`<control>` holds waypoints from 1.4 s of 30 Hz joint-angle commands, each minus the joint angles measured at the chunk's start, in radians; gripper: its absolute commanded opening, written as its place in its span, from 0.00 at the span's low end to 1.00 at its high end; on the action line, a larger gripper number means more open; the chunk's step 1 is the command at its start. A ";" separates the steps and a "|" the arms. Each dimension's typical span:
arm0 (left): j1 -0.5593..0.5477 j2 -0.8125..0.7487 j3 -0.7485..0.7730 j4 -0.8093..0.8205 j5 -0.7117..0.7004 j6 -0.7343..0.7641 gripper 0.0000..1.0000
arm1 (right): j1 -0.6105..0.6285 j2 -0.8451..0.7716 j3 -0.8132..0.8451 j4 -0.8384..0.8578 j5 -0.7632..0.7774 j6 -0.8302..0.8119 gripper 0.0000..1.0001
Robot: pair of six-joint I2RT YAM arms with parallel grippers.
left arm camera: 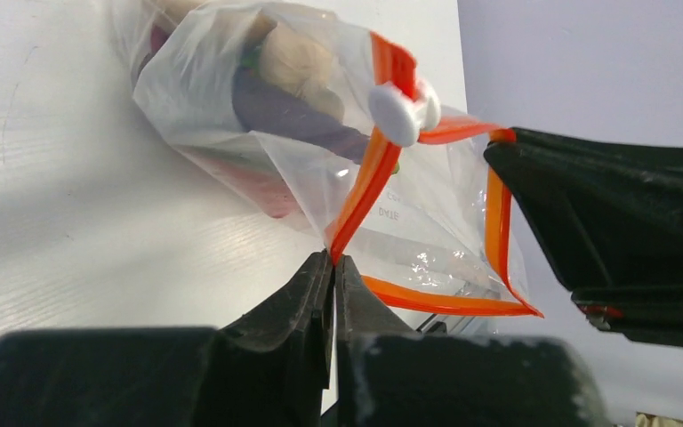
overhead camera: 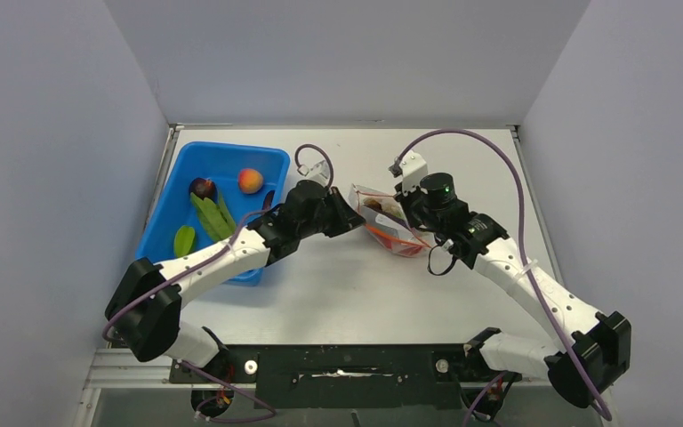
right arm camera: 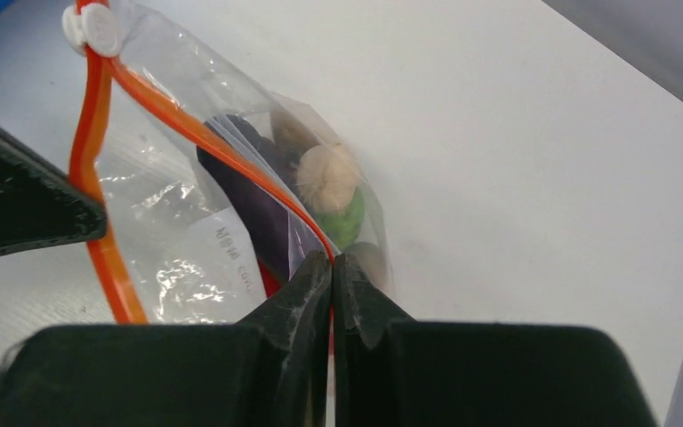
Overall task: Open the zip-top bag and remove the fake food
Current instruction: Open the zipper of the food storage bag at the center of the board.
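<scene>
The zip-top bag [overhead camera: 389, 221] lies mid-table between both arms, its orange-red zipper strip [left arm camera: 369, 178] parted into a wide mouth with a white slider [left arm camera: 397, 113] at one end. My left gripper [left arm camera: 333, 257] is shut on one lip of the strip. My right gripper [right arm camera: 331, 258] is shut on the opposite lip [right arm camera: 231, 151]. The fake food [right arm camera: 325, 191] sits inside the bag: a pale mushroom, a green ball, a dark purple piece [left arm camera: 293, 111] and something red. In the top view the left gripper [overhead camera: 354, 216] and right gripper [overhead camera: 406, 206] flank the bag.
A blue bin [overhead camera: 173, 191] at the left holds a peach [overhead camera: 250, 181], green pods [overhead camera: 212, 216] and a dark round piece [overhead camera: 201, 188]. Grey walls close in the table on three sides. Purple cables loop above both wrists.
</scene>
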State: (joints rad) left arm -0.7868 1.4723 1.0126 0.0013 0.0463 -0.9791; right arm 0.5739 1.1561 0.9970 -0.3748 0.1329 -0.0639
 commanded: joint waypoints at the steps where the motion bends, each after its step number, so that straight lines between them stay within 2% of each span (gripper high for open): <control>1: 0.015 -0.086 -0.033 0.124 0.030 -0.015 0.08 | 0.002 -0.032 0.047 0.047 0.085 0.058 0.00; 4: 0.018 -0.099 -0.067 0.249 0.082 -0.066 0.20 | 0.001 -0.017 0.077 0.037 0.003 0.098 0.00; 7: 0.016 -0.096 -0.096 0.378 0.125 -0.137 0.35 | 0.008 0.005 0.114 0.009 0.025 0.179 0.00; 9: 0.014 -0.086 -0.093 0.376 0.132 -0.164 0.43 | 0.022 0.026 0.153 -0.030 0.085 0.224 0.00; 13: -0.007 -0.072 -0.062 0.338 0.105 -0.173 0.52 | 0.054 0.047 0.190 -0.057 0.139 0.254 0.00; 14: -0.016 -0.067 -0.049 0.330 0.094 -0.170 0.59 | 0.060 0.050 0.191 -0.058 0.144 0.257 0.00; 15: -0.028 -0.063 -0.035 0.322 0.082 -0.165 0.61 | 0.063 0.053 0.194 -0.059 0.147 0.263 0.00; 18: -0.041 -0.047 -0.006 0.261 0.035 -0.177 0.62 | 0.067 0.061 0.201 -0.058 0.149 0.281 0.00; 22: -0.042 -0.050 -0.029 0.192 -0.016 -0.212 0.62 | 0.070 0.061 0.207 -0.049 0.142 0.295 0.00; 27: -0.042 -0.054 -0.044 0.183 -0.040 -0.216 0.62 | 0.073 0.070 0.222 -0.048 0.120 0.299 0.00; 34: -0.042 0.003 -0.034 0.275 0.002 -0.243 0.61 | 0.073 0.073 0.226 -0.057 0.066 0.294 0.00; 37: -0.041 0.036 -0.028 0.275 0.033 -0.243 0.51 | 0.075 0.062 0.219 -0.053 0.055 0.300 0.01; 40: -0.036 0.050 -0.051 0.284 0.053 -0.250 0.26 | 0.076 0.057 0.214 -0.060 0.050 0.284 0.03; 42: -0.035 0.037 -0.063 0.291 0.040 -0.249 0.13 | 0.079 0.059 0.219 -0.087 0.052 0.261 0.11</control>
State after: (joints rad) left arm -0.8291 1.5280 0.9508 0.2150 0.0692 -1.2285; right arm 0.6430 1.2377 1.1828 -0.4683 0.1959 0.2211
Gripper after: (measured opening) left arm 0.230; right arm 0.054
